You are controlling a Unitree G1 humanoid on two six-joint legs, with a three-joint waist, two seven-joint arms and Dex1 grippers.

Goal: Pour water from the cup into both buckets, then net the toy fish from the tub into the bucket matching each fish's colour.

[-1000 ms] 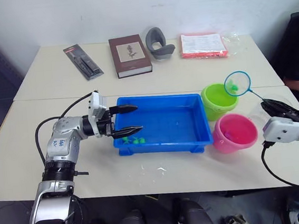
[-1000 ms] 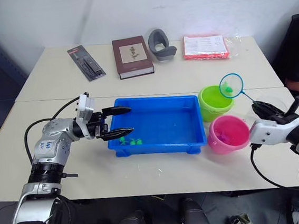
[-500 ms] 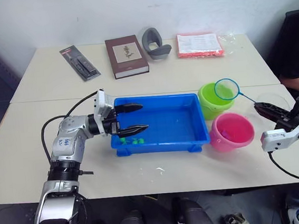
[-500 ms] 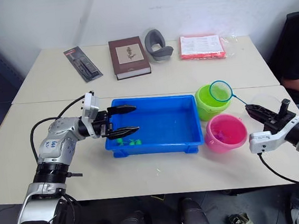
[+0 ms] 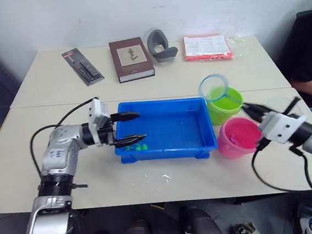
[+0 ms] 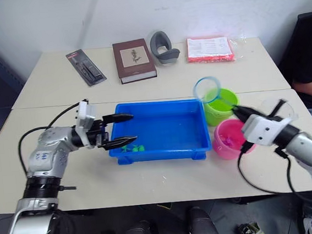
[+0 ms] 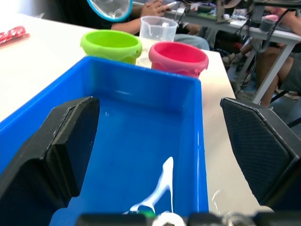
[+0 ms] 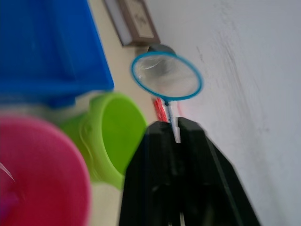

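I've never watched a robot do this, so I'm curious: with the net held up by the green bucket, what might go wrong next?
The right gripper pinches only the thin handle of the net, so the hoop could twist or slip as it swings. It hangs close above the green bucket and may knock it, spilling onto the table. The remaining green fish lie right beside the left gripper in the tub, so net and fingers could collide.

Silver-grey jointed arms with ribbed black collars, each ending in a white wrist block and 2 black tapered fingers: left gripper [image 5: 128, 127] by the tub [image 5: 203, 144], right gripper [image 6: 238, 110] beside it. Loose black cables looping off both forearms. Small dark markings on the left forearm casing.
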